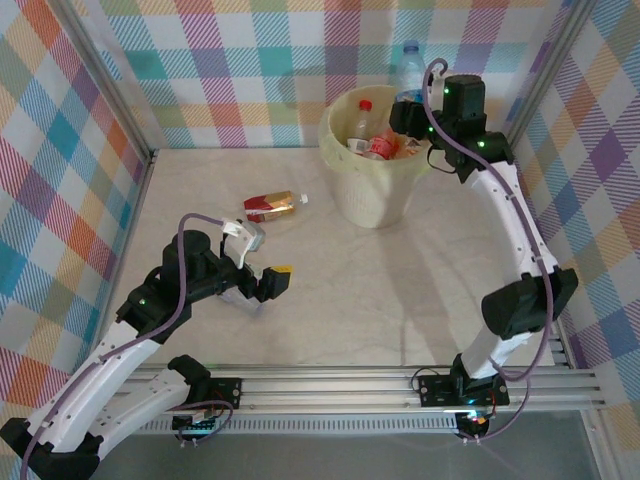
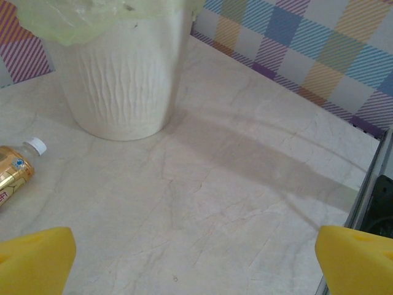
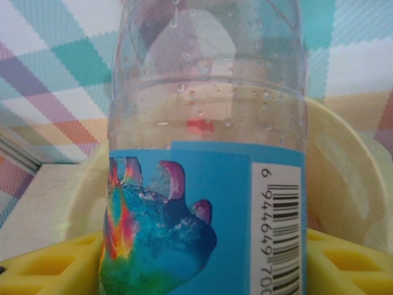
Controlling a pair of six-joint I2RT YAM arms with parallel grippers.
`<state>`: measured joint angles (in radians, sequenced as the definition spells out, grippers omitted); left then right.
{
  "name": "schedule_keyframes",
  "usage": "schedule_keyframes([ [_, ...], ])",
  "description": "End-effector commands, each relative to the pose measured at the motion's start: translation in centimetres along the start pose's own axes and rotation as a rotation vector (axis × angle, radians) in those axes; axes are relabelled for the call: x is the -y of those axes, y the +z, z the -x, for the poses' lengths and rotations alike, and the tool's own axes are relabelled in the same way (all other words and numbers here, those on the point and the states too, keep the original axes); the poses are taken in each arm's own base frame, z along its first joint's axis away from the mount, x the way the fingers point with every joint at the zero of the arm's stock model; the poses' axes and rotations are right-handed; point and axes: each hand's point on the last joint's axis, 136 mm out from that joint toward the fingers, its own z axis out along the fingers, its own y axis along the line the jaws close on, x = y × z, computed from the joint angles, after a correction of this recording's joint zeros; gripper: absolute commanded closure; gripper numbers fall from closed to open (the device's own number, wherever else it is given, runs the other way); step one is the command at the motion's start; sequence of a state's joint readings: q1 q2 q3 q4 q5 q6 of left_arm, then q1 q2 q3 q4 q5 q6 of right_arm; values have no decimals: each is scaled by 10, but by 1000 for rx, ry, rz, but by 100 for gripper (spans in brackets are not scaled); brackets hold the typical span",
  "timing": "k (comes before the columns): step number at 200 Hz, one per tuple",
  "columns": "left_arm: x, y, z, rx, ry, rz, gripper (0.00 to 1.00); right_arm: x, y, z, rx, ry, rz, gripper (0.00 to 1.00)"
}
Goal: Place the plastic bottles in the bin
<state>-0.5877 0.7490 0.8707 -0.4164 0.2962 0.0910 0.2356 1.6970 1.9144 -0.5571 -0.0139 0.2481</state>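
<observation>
The table point(image 1: 330, 300) is pale marble-patterned, and the bin point(image 1: 372, 190) stands toward its far side, right of centre, with a thin yellowish liner folded over its rim. Several plastic bottles point(image 1: 375, 140) lie piled inside it, red labels and a red cap among them.

The right arm point(image 1: 515, 230) rises from its base and arches up and back to the bin's far right rim. The right gripper point(image 1: 408, 110) is clamped on a blue-labelled bottle point(image 3: 202, 184), its yellow fingers point(image 3: 350, 264) pressing on either side of the label. That bottle stands upright, blue cap at the top, droplets inside its clear wall, and sits above the bin's far right edge with the rim just behind it.

The left arm point(image 1: 130, 320) is folded low over the near left of the table. The left gripper point(image 1: 262, 258) has its jaws spread wide, with nothing between the yellow pads point(image 2: 34, 258). A gold-and-red bottle point(image 1: 272, 206) lies on its side on the table, white cap toward the bin, beyond the left gripper and left of the bin, touching neither.
</observation>
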Motion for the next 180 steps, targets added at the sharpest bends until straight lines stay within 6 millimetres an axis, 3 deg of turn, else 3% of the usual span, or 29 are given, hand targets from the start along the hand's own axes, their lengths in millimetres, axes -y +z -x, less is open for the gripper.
schedule_keyframes([
  [1, -3, 0, -1, -5, 13, 17, 0, 5, 8, -14, -78, 68, 24, 35],
  [30, -4, 1, -2, -7, 8, 26, 0, 20, 20, -21, -108, 98, -5, 33],
  [66, -7, 2, -3, -16, 7, 39, 0, 23, 30, -31, -140, 106, 2, 26],
  [93, -10, 3, -5, -26, 0, 51, 0, 20, 27, -27, -125, 105, 13, 19],
  [180, -25, 6, -6, -63, -6, 135, 0, 8, -8, -6, -50, 53, 45, 15],
])
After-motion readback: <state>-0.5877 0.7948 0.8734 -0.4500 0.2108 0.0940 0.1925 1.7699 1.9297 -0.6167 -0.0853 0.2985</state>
